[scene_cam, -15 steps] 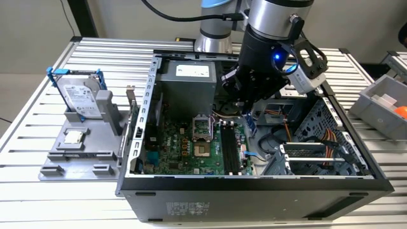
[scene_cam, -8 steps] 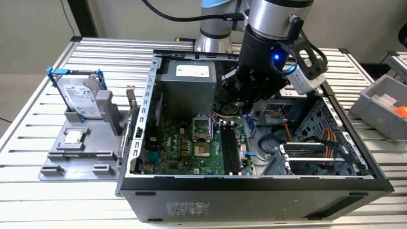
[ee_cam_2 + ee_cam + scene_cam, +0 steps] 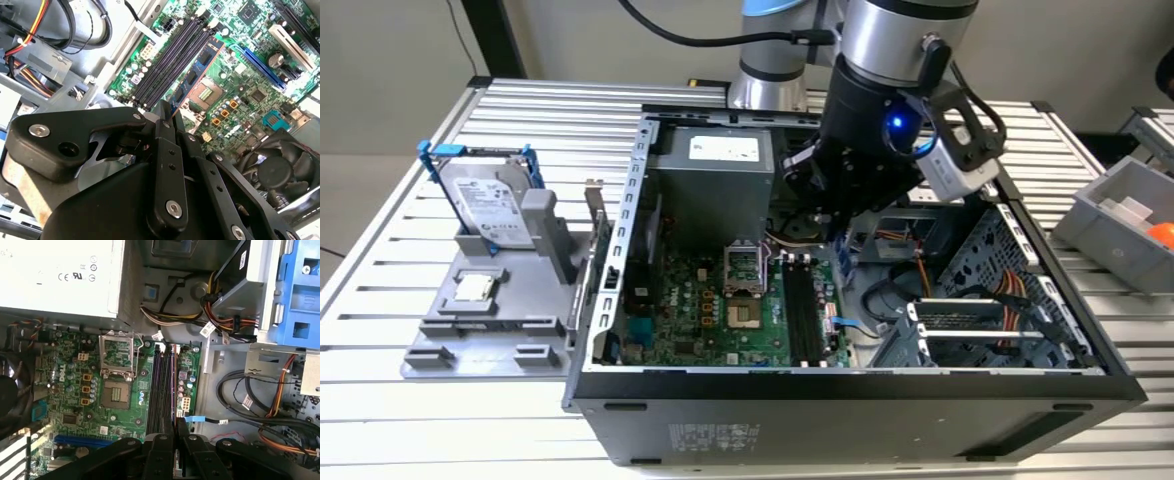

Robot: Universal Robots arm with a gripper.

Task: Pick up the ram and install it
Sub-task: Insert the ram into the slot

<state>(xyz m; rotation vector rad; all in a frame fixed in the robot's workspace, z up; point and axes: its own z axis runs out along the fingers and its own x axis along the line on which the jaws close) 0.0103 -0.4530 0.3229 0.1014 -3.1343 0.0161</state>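
My gripper [image 3: 827, 222] hangs inside the open computer case [image 3: 627, 250], over the motherboard [image 3: 700, 310]. In the second wrist view the gripper [image 3: 167, 119] is shut on the ram [image 3: 200, 67], a long thin board with black chips that juts out from the fingertips. The ram runs parallel to the black memory slots [image 3: 167, 62], on their side away from the processor socket [image 3: 206, 94]. In the first wrist view the ram [image 3: 173, 385] shows edge-on as a thin line above the memory slots [image 3: 162, 385], ahead of the gripper [image 3: 174, 429]. Whether it touches a slot I cannot tell.
A silver hard drive in a blue frame [image 3: 487, 200] and a small square processor chip [image 3: 476, 288] sit on a grey fixture at the exterior view's left. Inside the case are the power supply [image 3: 714, 175], cable bundles [image 3: 260, 400] and a fan [image 3: 285, 170]. A grey bin [image 3: 1127, 215] stands at the exterior view's right.
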